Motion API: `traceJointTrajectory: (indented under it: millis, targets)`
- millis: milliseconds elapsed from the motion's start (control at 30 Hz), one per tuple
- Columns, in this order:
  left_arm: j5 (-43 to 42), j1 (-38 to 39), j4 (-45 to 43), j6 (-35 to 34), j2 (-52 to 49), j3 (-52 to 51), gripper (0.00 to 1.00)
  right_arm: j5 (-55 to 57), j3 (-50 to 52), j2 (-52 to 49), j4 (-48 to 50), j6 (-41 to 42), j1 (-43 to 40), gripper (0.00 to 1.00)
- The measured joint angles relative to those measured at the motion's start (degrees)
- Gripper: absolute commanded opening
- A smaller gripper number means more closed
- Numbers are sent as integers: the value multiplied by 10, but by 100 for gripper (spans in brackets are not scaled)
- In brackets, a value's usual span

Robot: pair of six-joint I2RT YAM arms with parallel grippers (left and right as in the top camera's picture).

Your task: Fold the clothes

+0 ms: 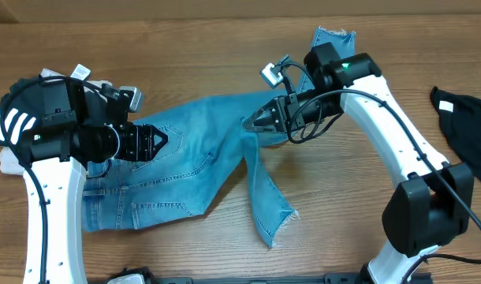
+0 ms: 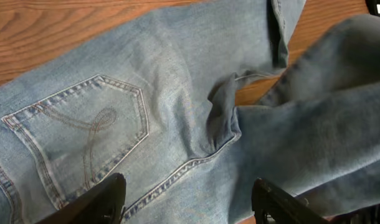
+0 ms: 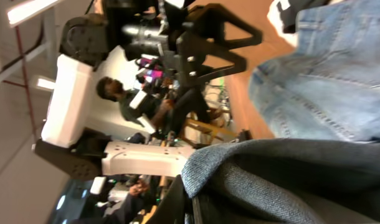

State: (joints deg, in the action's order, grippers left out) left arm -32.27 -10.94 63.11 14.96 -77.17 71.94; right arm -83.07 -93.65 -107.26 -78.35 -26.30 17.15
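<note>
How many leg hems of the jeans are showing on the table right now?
2. On the jeans, the far hem lies at the back, beside the right arm; the frayed hem lies toward the front, mid-table. Neither seems hidden.

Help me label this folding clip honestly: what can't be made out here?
Overhead: the waist end of the jeans lies partly under the left arm.
Overhead: the black garment is cut by the right edge; its type is unclear.
Right wrist: fingertips of the right pincer are buried in denim.
Left wrist: fingers of the left pincer are cropped by the bottom edge.
</note>
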Motion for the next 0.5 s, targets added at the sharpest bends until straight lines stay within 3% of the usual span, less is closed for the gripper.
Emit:
traceJointTrajectory:
  millis: [300, 500]
  targets:
    - [0, 0, 2, 0, 0, 0, 68, 207, 34, 0, 24, 3, -36, 4]
    - [0, 0, -1, 0, 0, 0, 69, 430, 63, 0, 188, 117, -35, 4]
